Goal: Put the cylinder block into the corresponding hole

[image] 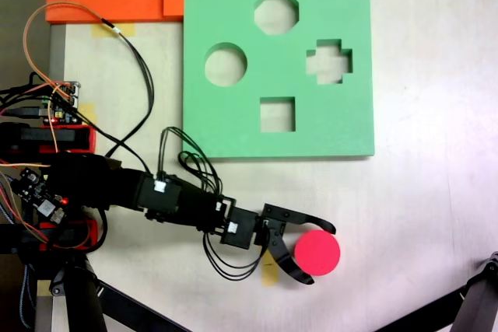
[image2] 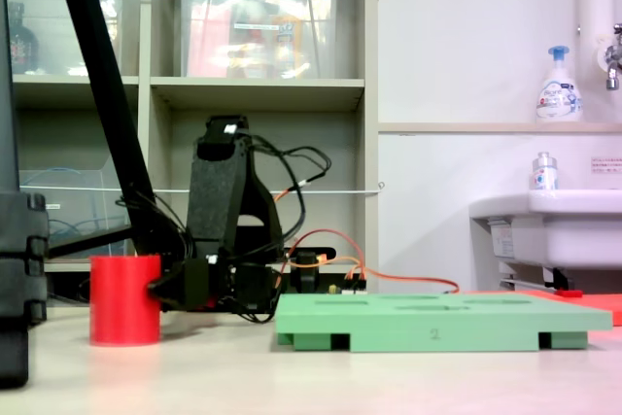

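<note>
The cylinder block stands upright on the table, just right of the arm in a fixed view, clamped between the jaws of the gripper, with the round hole well apart, far-left on the green board.

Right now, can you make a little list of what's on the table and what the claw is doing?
block: red-pink cylinder block, standing upright on the table
claw: claw closed on the block, one finger on each side
board: green foam board, lying flat, apart from the block
holes: round hole, octagon hole, cross hole, square hole
round hole: empty
task: block not yet in the round hole
</note>
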Action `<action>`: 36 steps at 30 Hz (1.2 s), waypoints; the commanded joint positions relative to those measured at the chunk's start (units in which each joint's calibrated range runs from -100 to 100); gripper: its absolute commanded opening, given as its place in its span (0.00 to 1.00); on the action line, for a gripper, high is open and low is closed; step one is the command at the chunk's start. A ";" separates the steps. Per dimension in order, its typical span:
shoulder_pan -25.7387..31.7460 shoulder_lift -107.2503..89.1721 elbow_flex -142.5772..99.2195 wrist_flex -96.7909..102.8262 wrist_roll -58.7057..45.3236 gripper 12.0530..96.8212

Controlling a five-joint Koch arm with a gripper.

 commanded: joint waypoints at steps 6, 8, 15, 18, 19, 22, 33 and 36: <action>1.61 -39.98 -13.24 -7.08 1.03 0.20; 2.54 -52.55 -15.94 -13.24 1.51 0.20; 8.74 -89.00 -22.62 -32.12 2.15 0.20; 12.80 -95.71 -23.01 -36.55 2.15 0.21; 14.07 -96.27 -23.01 -37.32 2.15 0.22; 19.34 -96.69 -20.62 -41.46 1.95 0.22; 29.21 -92.08 -18.53 -44.34 1.61 0.22; 31.16 -91.10 -18.63 -44.34 1.71 0.22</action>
